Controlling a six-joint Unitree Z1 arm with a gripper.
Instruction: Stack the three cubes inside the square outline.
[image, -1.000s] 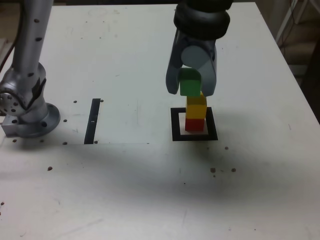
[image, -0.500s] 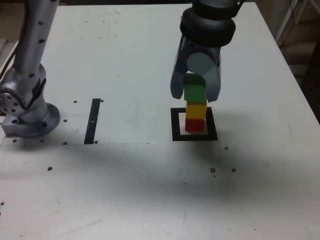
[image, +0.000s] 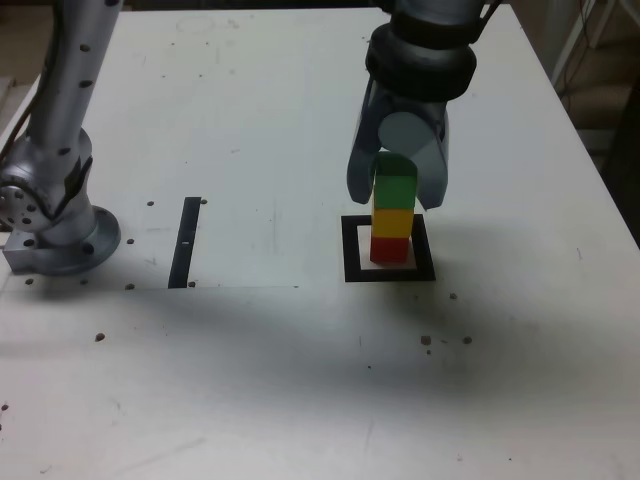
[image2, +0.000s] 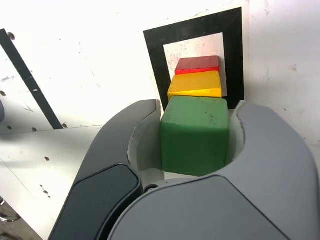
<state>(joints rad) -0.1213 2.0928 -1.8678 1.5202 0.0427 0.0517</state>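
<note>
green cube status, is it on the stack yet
Gripper around green cube, jaws just easing open. Green on yellow cube, yellow on red cube, inside square outline. Nothing in the way.

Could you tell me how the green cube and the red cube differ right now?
The green cube tops the stack; the red cube is at the bottom, on the pale centre of the square outline. The green cube sits between the gripper jaws, while the red cube stands clear below them. The green cube rests on the yellow cube; the red cube carries it. Both look alike in size and plain-faced.
</note>
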